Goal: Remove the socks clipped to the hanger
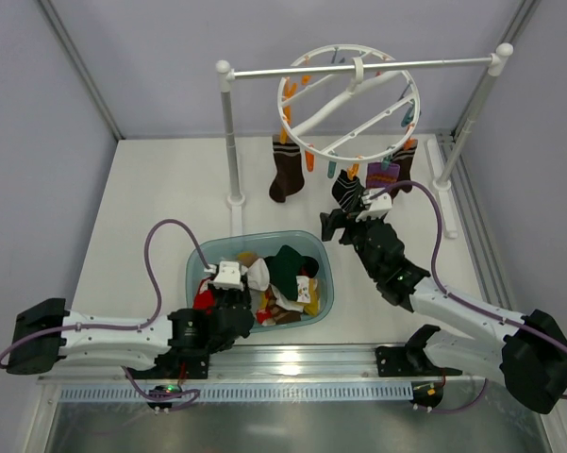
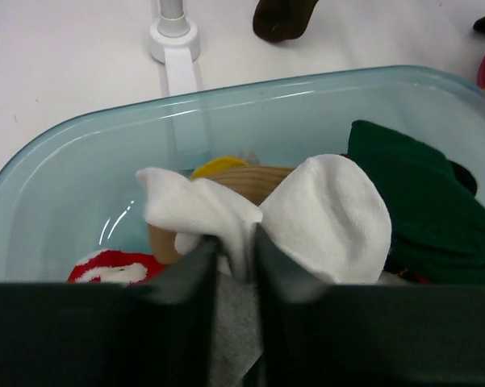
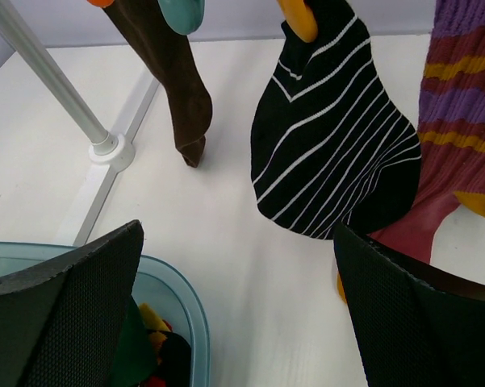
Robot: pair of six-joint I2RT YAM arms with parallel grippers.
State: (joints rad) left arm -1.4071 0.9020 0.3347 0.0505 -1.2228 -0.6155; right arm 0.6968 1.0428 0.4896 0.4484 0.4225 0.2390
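Soft white sock [image 2: 339, 214] is pinched in the left claw [image 2: 236, 246] above a translucent teal tub [image 2: 226, 90] of socks [image 2: 424, 201]; lower frame, the right claw [image 3: 238, 234] is held wide.

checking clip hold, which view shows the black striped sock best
Right wrist: the black striped sock hangs large from an orange clip. Top external shows it small, by the right gripper. Left wrist: maybe an edge sliver.

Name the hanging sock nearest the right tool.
The black sock with thin white stripes, hanging straight ahead of the open right tool; the dark brown sock hangs farther left, the purple-red striped sock off right.
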